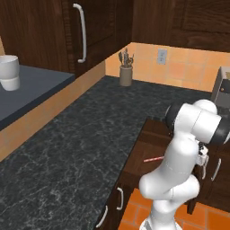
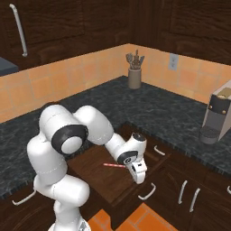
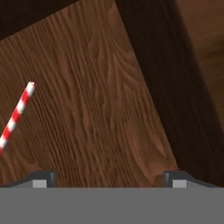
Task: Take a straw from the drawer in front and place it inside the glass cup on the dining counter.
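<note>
The drawer (image 2: pixel 97 177) stands pulled out from under the black granite counter, its brown floor (image 3: pixel 96 109) showing. On that floor lies the red-and-white striped straw (image 2: pixel 113 165), also seen as the straw (image 1: pixel 152 159) and, at the left edge of the hand view, the straw (image 3: pixel 15 116). My gripper (image 2: pixel 140 177) hangs low over the drawer, just right of the straw's end and apart from it. The gripper (image 3: pixel 109 179) is open, its fingertips (image 3: pixel 43 178) spread wide with nothing between them. The glass cup and the dining counter are in view at the far left.
The black speckled counter (image 1: pixel 90 134) runs along the tiled wall, with a utensil holder (image 2: pixel 134 77) in the corner and a coffee machine (image 2: pixel 217 115) at the right. The white glass cup (image 1: pixel 9 72) sits on the grey dining counter at far left. The drawer's dark side wall (image 3: pixel 179 78) rises beside the gripper.
</note>
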Controlling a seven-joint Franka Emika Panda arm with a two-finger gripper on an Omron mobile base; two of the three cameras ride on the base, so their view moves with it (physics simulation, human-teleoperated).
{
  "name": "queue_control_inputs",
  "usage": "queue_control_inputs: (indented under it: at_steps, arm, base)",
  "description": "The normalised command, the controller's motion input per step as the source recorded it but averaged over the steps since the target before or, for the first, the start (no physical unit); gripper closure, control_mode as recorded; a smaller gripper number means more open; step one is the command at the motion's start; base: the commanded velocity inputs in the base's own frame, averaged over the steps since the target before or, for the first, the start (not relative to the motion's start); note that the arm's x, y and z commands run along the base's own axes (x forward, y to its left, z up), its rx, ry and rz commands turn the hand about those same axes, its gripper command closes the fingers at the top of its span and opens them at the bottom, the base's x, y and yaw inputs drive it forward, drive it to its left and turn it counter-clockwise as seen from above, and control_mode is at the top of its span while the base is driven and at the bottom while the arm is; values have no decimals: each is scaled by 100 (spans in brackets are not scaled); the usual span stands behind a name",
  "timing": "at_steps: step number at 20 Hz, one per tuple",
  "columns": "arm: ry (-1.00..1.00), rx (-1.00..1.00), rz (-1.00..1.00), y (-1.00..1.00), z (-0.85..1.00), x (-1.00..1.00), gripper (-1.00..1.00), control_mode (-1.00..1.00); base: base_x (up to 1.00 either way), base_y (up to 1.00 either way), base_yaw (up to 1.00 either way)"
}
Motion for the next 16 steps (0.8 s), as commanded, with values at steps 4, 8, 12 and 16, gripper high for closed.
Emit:
queue_control_inputs:
  at_steps: [4, 8, 12, 16]
  arm:
    - [-4, 0, 0, 10, 37, -14, -100, -100]
    - [0, 0, 0, 75, 61, 3, -100, -100]
    - [2, -3, 0, 49, 18, 39, -100, -100]
    - [4, -3, -1, 3, -24, 42, -100, -100]
  base:
    - [0, 0, 0]
    - [0, 0, 0]
    - [0, 0, 0]
    - [0, 0, 0]
